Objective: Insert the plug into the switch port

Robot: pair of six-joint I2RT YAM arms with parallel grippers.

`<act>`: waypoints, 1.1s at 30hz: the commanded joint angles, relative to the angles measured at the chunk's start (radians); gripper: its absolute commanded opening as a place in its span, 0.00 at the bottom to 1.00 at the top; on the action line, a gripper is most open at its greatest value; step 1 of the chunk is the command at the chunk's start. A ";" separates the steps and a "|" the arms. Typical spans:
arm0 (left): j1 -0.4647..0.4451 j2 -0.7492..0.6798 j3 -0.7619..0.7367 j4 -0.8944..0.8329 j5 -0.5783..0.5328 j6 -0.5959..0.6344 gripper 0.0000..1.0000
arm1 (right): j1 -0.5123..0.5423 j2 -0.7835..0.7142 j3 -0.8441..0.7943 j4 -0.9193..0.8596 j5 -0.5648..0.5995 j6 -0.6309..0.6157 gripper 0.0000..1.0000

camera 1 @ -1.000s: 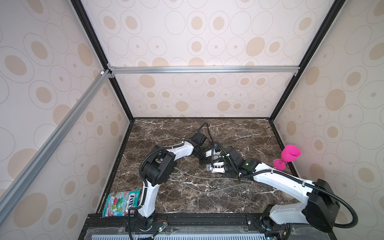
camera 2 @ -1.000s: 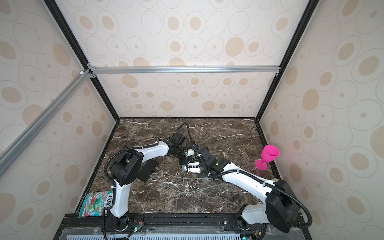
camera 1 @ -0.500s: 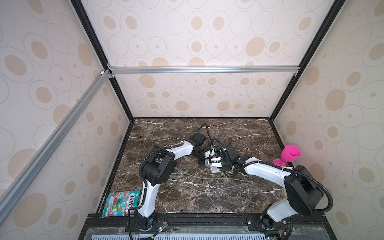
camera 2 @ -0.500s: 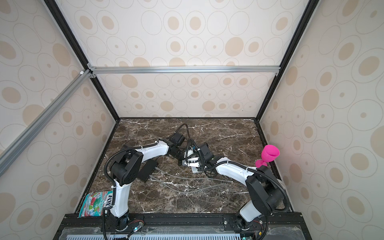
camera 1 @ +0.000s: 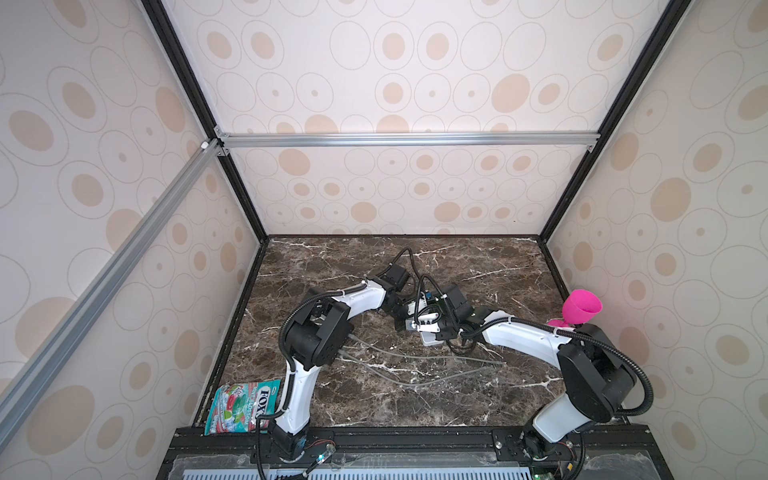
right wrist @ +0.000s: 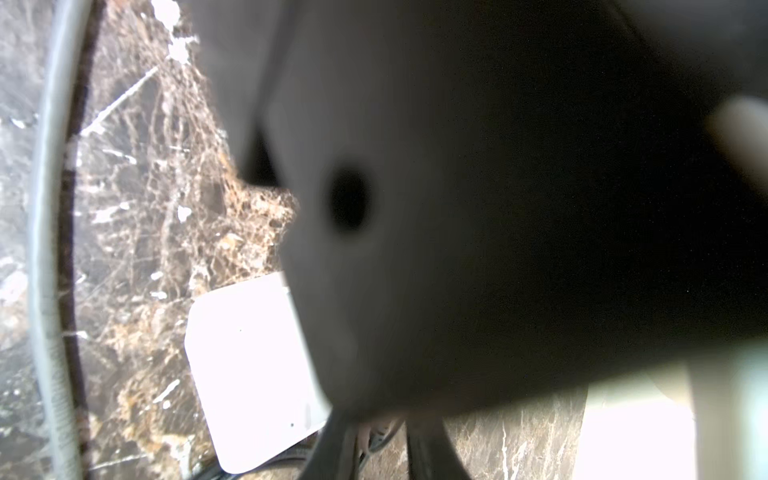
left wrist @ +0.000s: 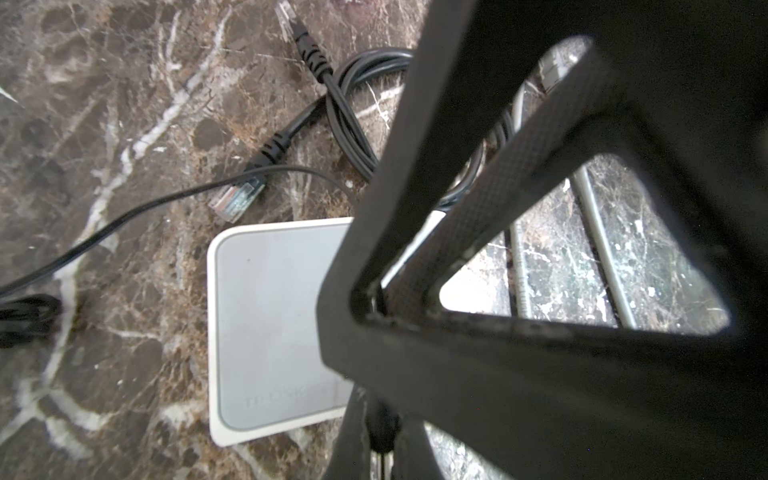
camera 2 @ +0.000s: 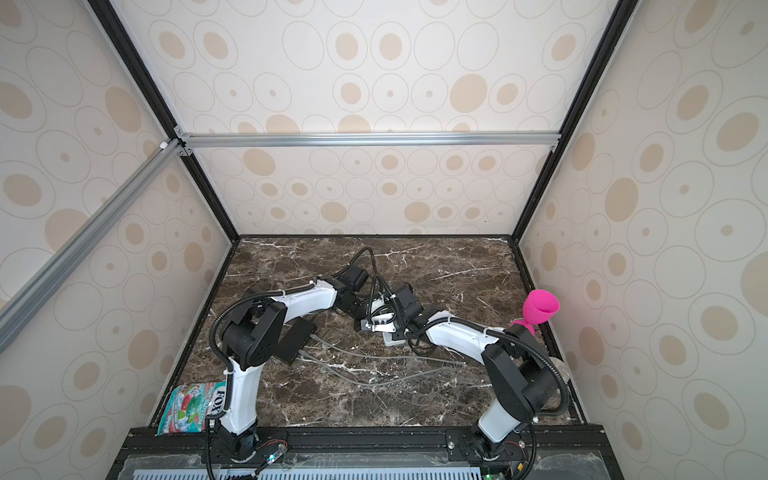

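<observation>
The white switch (camera 1: 430, 337) (camera 2: 392, 341) lies flat on the marble mid-table; its ports are hidden. In the left wrist view the switch (left wrist: 270, 316) shows beside a black cable with a clear plug (left wrist: 236, 200) lying loose on the marble. A second plug (left wrist: 286, 16) lies farther off. My left gripper (left wrist: 384, 451) (camera 1: 407, 325) is shut on a dark rounded cable end just beside the switch. My right gripper (right wrist: 374, 451) (camera 1: 434, 328) hovers over the switch (right wrist: 249, 374), close against the left one. Its fingers stand a little apart, with a dark cable loop in the gap.
Grey cables (camera 1: 415, 361) trail across the marble toward a flat black box (camera 2: 297, 338) under the left arm. A pink goblet (camera 1: 581, 309) stands at the right wall. A candy bag (camera 1: 243, 405) lies at the front left corner. Patterned walls close three sides.
The right arm has pulled its elbow in. Its gripper has slid left, up against the left gripper over the switch, and its fingers have narrowed. The left arm has held still.
</observation>
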 commanded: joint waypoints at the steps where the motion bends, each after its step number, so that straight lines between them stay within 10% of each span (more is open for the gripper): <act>1: 0.002 0.004 0.043 -0.036 0.043 0.041 0.00 | 0.000 0.029 0.013 -0.038 -0.008 -0.027 0.22; 33: 0.011 0.004 0.087 -0.176 0.192 0.141 0.00 | 0.014 -0.200 -0.224 0.206 -0.027 -0.079 0.27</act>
